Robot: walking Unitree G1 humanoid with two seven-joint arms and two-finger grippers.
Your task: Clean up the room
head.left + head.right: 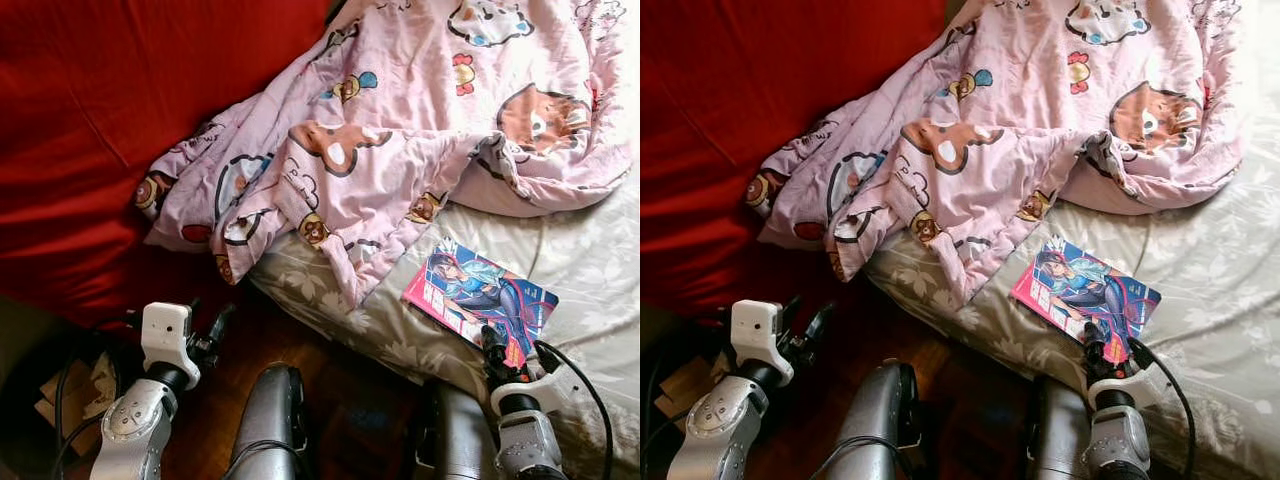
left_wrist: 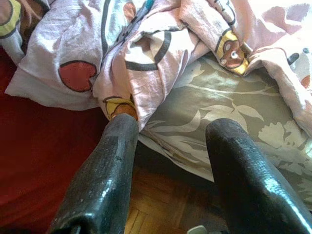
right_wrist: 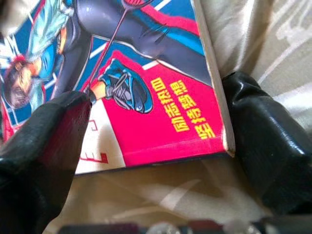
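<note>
Closest to me were the robot's two silver arms, reaching out over a strip of dark wooden floor (image 1: 330, 395) at the edge of the bed (image 1: 590, 270). Its right hand (image 3: 161, 146) was down at the near corner of a comic book (image 1: 480, 297), fingers spread: one black finger (image 3: 44, 146) lay on the glossy cover and the other (image 3: 265, 141) sat on the sheet against the book's side edge, so the corner lay between them but was not yet pinched. That book lay flat on the grey flowered bedsheet (image 1: 1200, 250), near the bed's edge, its cover showing a drawn figure in blue above a pink and red band with yellow characters. Just beyond it a crumpled pink blanket (image 1: 400, 130), printed with cartoon bears and hearts, was heaped across the bed and spilled over its side onto a red cover (image 1: 100, 120) to the left. Its left hand (image 2: 165, 161) hung higher, over the floor beside the bed, with both fingers held well apart and nothing between them, pointed toward the drooping hem of the blanket. Some black cable (image 1: 70, 400) and bits of cardboard (image 1: 60, 395) lay in shadow on the floor at the far left.
</note>
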